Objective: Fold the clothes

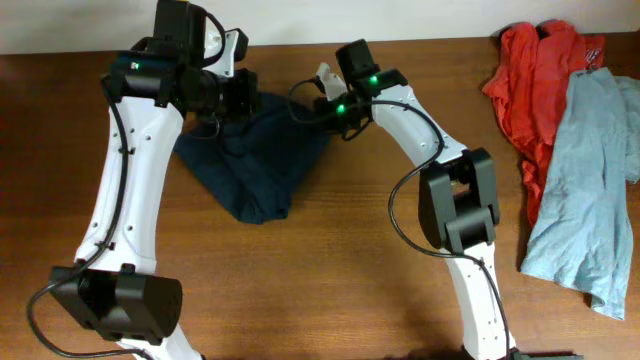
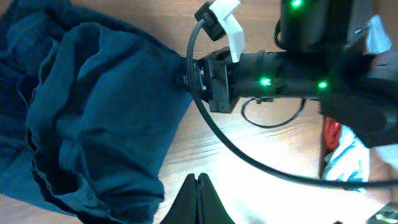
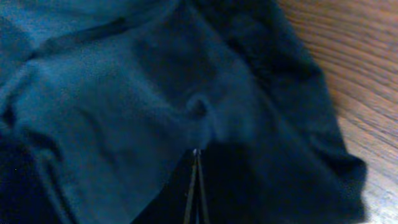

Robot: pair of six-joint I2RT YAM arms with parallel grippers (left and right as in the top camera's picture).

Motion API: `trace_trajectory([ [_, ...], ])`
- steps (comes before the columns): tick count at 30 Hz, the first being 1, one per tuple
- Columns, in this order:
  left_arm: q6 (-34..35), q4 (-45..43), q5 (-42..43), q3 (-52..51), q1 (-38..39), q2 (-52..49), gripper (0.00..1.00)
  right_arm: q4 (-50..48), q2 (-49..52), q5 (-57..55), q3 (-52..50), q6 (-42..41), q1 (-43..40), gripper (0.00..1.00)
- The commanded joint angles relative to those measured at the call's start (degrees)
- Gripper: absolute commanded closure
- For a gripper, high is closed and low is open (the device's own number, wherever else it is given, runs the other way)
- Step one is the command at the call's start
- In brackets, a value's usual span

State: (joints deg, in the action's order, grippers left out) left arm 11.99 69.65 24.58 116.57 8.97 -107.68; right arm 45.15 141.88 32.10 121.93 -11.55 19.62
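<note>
Grasping step: right pincer (image 3: 196, 154) clenched on bunched shorts (image 1: 255, 170), left pincer (image 2: 198, 179) clenched, catch unclear; next, open the left pincer and reach down to the shorts.

Red garment (image 1: 530, 80) and pale blue-grey shirt (image 1: 585, 190) (crumpled, overlapping) at the right edge of the wooden table (image 1: 330, 260)

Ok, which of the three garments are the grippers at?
The dark navy shorts, left of centre: the right gripper pinches its cloth, the left gripper is high above it. The red garment and pale blue shirt lie overlapping at the right edge.
</note>
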Motion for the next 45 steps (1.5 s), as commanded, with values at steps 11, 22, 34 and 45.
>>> trace_trajectory([
  [11, 9.9, 1.1, 7.8, -3.6, 2.7, -0.2, 0.99, -2.9, 5.5, 2.2, 0.1, -5.5, 0.1, 0.96],
  [22, 7.7, 5.5, -10.9, -10.3, 10.7, -0.2, 1.0, -5.1, 5.6, 2.2, 0.1, -5.4, -1.9, 0.96],
  [34, 25.5, 11.0, -33.5, -11.9, 21.5, 0.4, 0.99, -7.5, 5.6, 2.2, 0.1, -5.5, -2.3, 0.96],
  [45, 30.0, -2.2, -39.1, -25.1, 24.3, 0.4, 0.4, -7.0, 5.6, 2.2, 0.1, -4.4, -2.3, 0.96],
])
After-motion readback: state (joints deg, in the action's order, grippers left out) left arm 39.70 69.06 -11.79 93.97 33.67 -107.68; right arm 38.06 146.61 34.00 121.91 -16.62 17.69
